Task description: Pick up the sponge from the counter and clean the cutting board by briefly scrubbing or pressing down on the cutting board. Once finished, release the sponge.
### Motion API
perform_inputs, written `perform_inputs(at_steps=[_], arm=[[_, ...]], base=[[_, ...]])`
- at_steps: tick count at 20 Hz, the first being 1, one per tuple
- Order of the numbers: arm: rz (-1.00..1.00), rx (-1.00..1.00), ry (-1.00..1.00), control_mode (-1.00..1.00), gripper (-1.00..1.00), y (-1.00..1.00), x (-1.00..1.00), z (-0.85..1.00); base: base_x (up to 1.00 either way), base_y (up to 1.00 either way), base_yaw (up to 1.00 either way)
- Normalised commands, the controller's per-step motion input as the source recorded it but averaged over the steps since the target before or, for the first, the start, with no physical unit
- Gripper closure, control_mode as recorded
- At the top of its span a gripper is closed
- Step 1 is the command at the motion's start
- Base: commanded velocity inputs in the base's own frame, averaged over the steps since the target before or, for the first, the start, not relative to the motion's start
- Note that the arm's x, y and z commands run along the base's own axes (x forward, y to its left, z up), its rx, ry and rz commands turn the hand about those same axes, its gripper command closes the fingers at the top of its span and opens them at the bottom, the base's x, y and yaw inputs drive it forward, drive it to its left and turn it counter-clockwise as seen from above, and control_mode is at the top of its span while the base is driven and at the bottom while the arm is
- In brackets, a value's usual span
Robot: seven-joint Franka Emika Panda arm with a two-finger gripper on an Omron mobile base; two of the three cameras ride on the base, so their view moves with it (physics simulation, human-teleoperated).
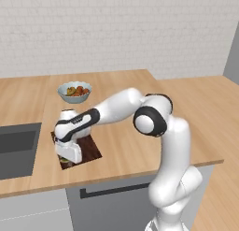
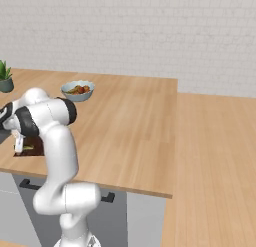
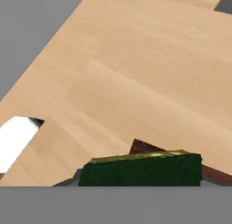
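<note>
The dark reddish-brown cutting board [image 1: 88, 148] lies on the light-wood counter [image 1: 126, 141] near its front edge, just right of the sink. My gripper [image 1: 66, 156] is low over the board's left part, shut on the sponge [image 3: 140, 171]. In the hand view the sponge's dark green face is close up with a yellow strip along its upper edge, and it covers my fingertips. A corner of the board [image 3: 141, 147] peeks out behind it. From the right base view the hand [image 2: 19, 141] stands over the board [image 2: 34, 150] at the far left.
A pale blue fruit bowl [image 1: 74, 92] stands behind the board, also seen as the bowl [image 2: 77, 90]. The grey sink basin [image 1: 16, 148] is left of the board. A potted plant [image 2: 5, 77] sits at the far left. The counter's front edge [image 1: 116, 176] runs close by.
</note>
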Motion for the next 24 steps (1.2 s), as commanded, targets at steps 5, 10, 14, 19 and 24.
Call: perform_inputs(at_steps=[5,10,14,19,24], arm=[[-0.01,0.00,0.08,-1.00,1.00,-0.30,-0.78,-0.08],[-0.01,0.00,0.03,-1.00,1.00,-0.53,-0.08,0.36],[0.00,0.00,0.00,-1.00,1.00,-0.73,0.34,0.57],[-0.01,0.00,-0.03,-1.00,1.00,-0.86,0.44,0.17],[-0.03,0.00,-0.19,-1.00,1.00,-0.93,0.17,0.00]], base=[[0.00,0.00,0.00],[0.00,0.00,0.00],[0.00,0.00,0.00],[0.00,0.00,0.00],[0.00,0.00,0.00]])
